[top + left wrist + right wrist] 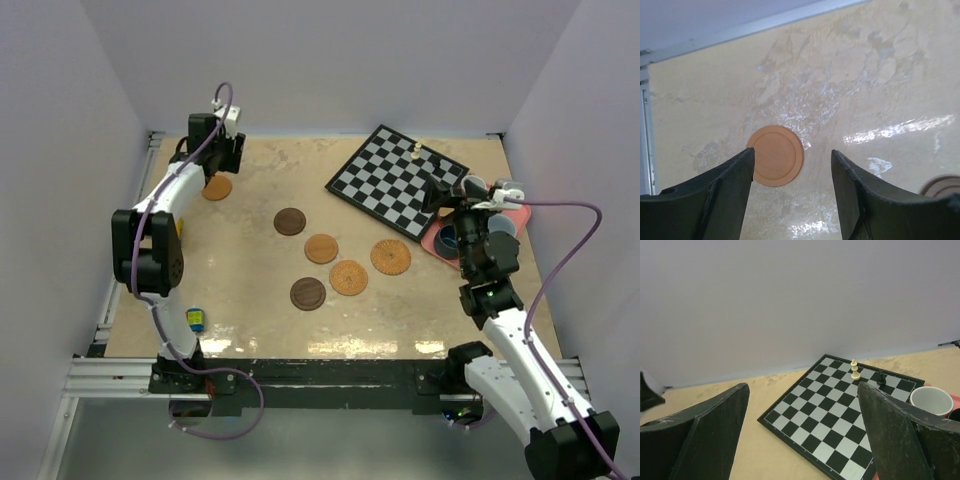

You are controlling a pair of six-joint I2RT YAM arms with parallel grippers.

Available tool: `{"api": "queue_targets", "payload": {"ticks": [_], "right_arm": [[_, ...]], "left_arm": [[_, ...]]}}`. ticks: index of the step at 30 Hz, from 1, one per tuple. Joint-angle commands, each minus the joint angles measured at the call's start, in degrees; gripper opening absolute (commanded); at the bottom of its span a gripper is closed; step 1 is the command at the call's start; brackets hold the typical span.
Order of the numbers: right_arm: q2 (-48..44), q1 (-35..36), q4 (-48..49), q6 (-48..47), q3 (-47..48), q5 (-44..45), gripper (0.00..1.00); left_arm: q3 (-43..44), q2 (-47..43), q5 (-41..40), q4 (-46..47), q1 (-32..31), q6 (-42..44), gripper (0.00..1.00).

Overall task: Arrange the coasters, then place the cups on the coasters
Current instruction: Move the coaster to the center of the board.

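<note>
Tan coaster [776,155] left of the chessboard [395,185] lies below the spread, seemingly empty left gripper [792,152]; a low retreat might drag it

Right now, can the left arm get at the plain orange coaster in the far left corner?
Probably yes. The left gripper hangs right above that coaster with its jaws apart, and the coaster lies flat on bare table with nothing beside it in the way.
</note>
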Motion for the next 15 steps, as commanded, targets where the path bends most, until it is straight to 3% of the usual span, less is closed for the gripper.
{"api": "queue_targets", "payload": {"ticks": [1, 3, 5, 7, 10, 15], "right_arm": [[2.0, 0.2, 1.6, -2.3, 1.7, -3.7, 0.95], [3.8, 0.2, 1.1, -3.5, 3.0, -6.2, 0.94], [5.7, 0.2, 0.3, -4.2, 4.0, -8.7, 0.93], [8.2, 0.2, -0.8, -4.3, 5.6, -11.0, 0.93], [13.6, 1.4, -2.5, -4.6, 8.4, -14.7, 0.90], [25.9, 10.3, -9.9, -9.0, 17.6, -13.2, 0.89]], "left_arm": [[1.6, -9.2, 1.3, -1.0, -1.9, -3.9, 0.68], [1.2, -14.7, -2.1, -2.7, -4.4, -5.4, 0.72], [-0.8, -20.7, 0.4, -3.7, -6.0, -7.6, 0.79], [-7.8, -29.6, 5.5, -1.7, -5.9, -13.5, 0.83], [-18.9, -39.9, 7.9, 1.3, -5.9, -15.0, 0.85], [-33.5, -50.1, -2.6, 5.9, -5.8, -12.5, 0.92]]}}
